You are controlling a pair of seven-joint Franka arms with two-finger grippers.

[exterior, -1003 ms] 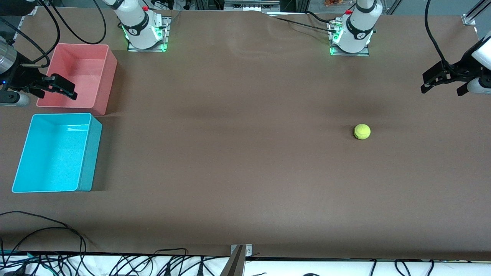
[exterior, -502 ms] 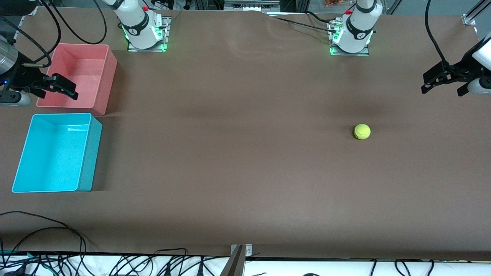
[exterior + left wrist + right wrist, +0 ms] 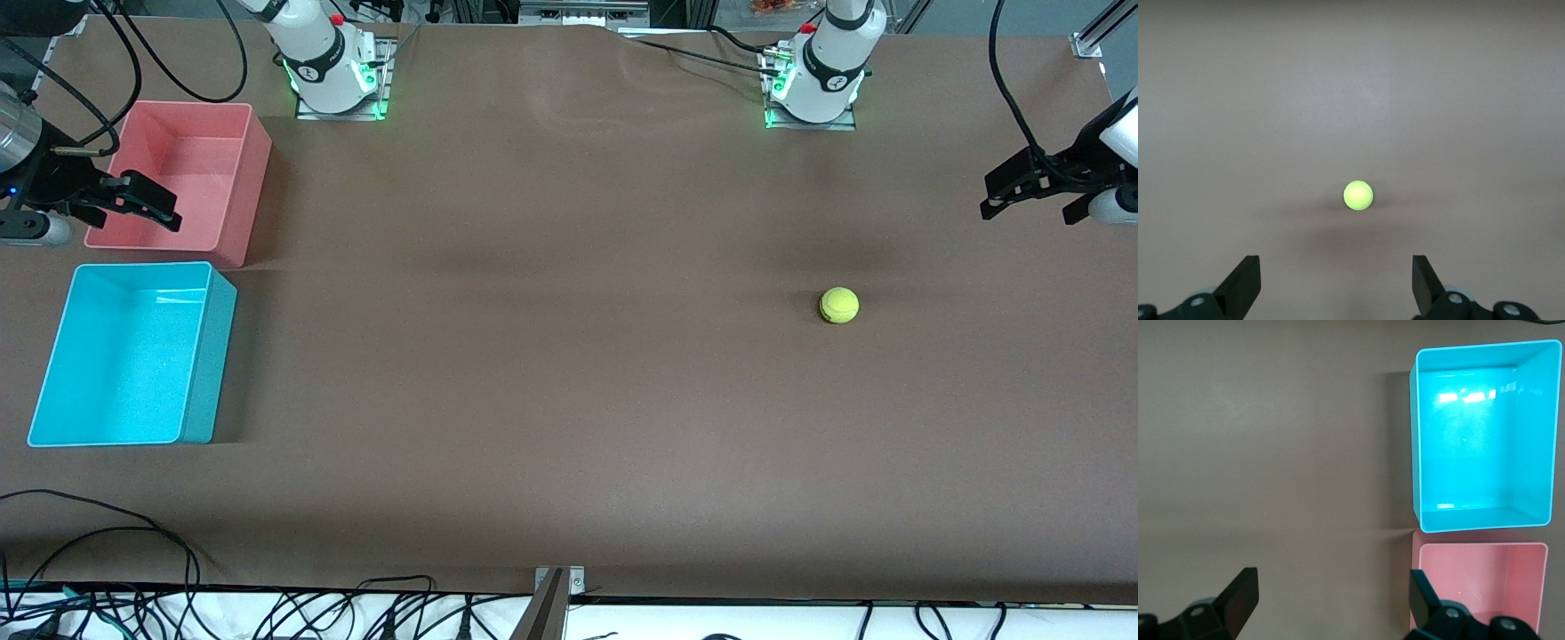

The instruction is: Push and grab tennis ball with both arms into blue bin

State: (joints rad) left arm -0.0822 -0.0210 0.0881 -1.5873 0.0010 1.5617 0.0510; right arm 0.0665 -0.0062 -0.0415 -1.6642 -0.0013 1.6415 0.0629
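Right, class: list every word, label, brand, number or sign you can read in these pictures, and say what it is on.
None can be read.
Round black badge on each arm base: too small to read.
Tennis ball, blue bin, pink bin: no print shows.

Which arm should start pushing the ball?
Left. The left tool, open, hangs at the tennis ball's end of the table; the right tool, open, waits over the pink bin.

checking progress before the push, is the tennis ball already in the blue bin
No, the tennis ball lies on the bare brown table toward the left arm's end, while the blue bin at the right arm's end holds nothing.
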